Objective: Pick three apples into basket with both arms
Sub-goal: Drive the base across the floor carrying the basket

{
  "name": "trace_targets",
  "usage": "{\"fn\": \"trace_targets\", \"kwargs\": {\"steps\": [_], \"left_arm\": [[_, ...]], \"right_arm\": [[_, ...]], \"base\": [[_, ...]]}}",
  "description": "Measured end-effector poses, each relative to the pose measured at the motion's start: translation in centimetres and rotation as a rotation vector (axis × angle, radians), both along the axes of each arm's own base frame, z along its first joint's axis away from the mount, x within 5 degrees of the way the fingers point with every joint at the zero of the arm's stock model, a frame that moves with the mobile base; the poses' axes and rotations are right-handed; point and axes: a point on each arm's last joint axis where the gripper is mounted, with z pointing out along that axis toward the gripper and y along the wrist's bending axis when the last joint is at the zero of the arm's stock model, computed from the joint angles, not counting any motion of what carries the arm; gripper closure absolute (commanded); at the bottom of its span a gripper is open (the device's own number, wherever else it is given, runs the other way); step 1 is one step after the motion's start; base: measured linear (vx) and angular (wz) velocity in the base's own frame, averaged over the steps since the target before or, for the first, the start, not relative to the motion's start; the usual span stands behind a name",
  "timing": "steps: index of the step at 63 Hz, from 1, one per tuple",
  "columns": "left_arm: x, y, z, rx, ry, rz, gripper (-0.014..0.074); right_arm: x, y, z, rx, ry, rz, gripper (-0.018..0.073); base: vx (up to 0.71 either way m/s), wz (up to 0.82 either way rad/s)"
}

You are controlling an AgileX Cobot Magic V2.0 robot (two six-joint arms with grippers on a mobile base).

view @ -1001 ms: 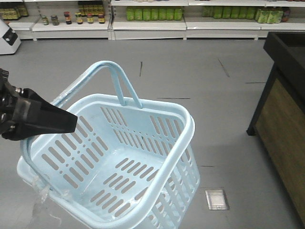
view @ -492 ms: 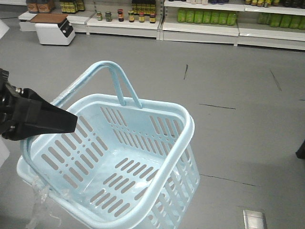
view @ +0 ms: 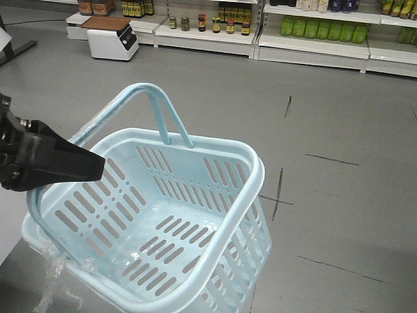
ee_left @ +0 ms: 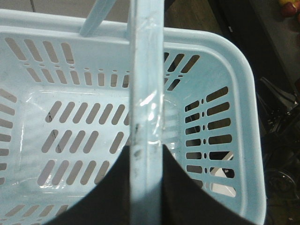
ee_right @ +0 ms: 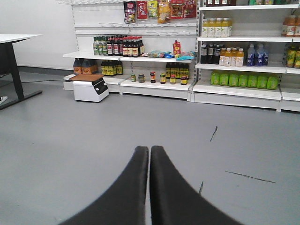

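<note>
Basket: pale blue, slotted, nothing in it. It hangs tilted over the grey floor, mouth up and open. A plastic scrap dangles from its near corner.

Handle: the hoop's long axis runs straight out of the left hand and across the basket's mouth. The black fingers close on it from both sides, so this hand carries the basket and has no grip to spare.

Apples: none seen for certain. A bit of red and yellow fruit shows past the basket's far end in the left wrist view, too small to name.

Right hand: fingers pressed together, nothing between them, pointing at the bottle shelves with no fruit ahead. Judgement: picking falls to this arm, and it must first turn toward the fruit and open.
</note>
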Motion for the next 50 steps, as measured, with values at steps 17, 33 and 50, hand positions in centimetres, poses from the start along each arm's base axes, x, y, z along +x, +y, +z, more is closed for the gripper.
{"fn": "trace_targets", "kwargs": {"steps": [17, 33, 50], "left_arm": [[-0.07, 0.02, 0.05, -0.001, -0.002, 0.0, 0.0604], [-0.1, 0.03, 0.07, -0.001, -0.003, 0.0, 0.0604], [-0.1, 0.03, 0.07, -0.001, -0.003, 0.0, 0.0604]], "right_arm": [[0.0, 0.0, 0.0, 0.0, 0.0, 0.0, 0.0561], [0.0, 0.0, 0.0, 0.0, 0.0, 0.0, 0.0561], [0.0, 0.0, 0.0, 0.0, 0.0, 0.0, 0.0561]], "base": [[0.15, 0.03], [0.18, -0.07], [0.19, -0.12]]}}
